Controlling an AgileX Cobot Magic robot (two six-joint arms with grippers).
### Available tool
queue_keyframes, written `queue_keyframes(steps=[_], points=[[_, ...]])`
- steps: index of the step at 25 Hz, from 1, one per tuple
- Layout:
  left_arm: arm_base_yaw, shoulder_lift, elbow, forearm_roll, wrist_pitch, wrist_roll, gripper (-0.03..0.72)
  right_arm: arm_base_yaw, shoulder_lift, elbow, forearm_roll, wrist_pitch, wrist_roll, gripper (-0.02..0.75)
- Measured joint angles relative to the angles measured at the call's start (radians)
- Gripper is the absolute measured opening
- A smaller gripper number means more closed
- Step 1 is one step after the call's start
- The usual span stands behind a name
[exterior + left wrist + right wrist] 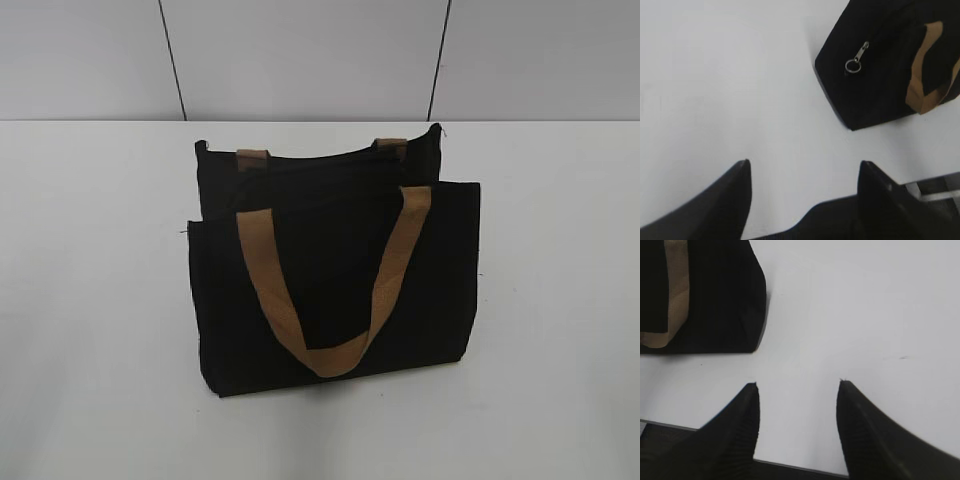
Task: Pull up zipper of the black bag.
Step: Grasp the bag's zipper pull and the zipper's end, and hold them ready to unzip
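Observation:
The black bag [335,270] stands upright in the middle of the white table, with a tan handle [330,290] hanging down its front. In the left wrist view the bag [880,75] is at the upper right, and the zipper's silver pull tab with its ring [856,59] lies at the bag's near end. My left gripper [804,165] is open and empty, over bare table, well short of the bag. In the right wrist view the bag [715,295] is at the upper left. My right gripper [798,385] is open and empty near the table's front edge. Neither gripper shows in the exterior view.
The white table [90,300] spreads to both sides of the bag. A grey panelled wall [300,50] stands behind it. The table's front edge shows in the right wrist view [790,466].

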Motion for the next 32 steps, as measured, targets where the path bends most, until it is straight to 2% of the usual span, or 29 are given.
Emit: queue_keyframes(steps=[5, 8, 15, 23, 29, 32], points=[[0.0, 0.236, -0.011, -0.01, -0.138, 0.169, 0.48, 0.0, 0.0, 0.0, 0.013, 0.0, 0.0, 0.392], [0.0, 0.373, -0.012, -0.075, -0.218, 0.305, 0.457, 0.0, 0.012, 0.0, 0.014, 0.003, 0.0, 0.392], [0.0, 0.695, -0.013, -0.375, -0.332, 0.869, 0.438, 0.0, 0.172, 0.0, 0.014, 0.006, -0.022, 0.392], [0.0, 1.024, -0.013, -0.717, -0.47, 1.402, 0.428, 0.0, 0.206, 0.0, 0.015, 0.006, -0.056, 0.392], [0.0, 1.224, -0.014, -1.031, -0.455, 1.927, 0.418, 0.0, 0.206, 0.0, 0.015, 0.006, -0.064, 0.392], [0.0, 1.287, -0.014, -1.189, -0.394, 2.098, 0.417, 0.0, 0.206, 0.0, 0.015, 0.006, -0.077, 0.392]])
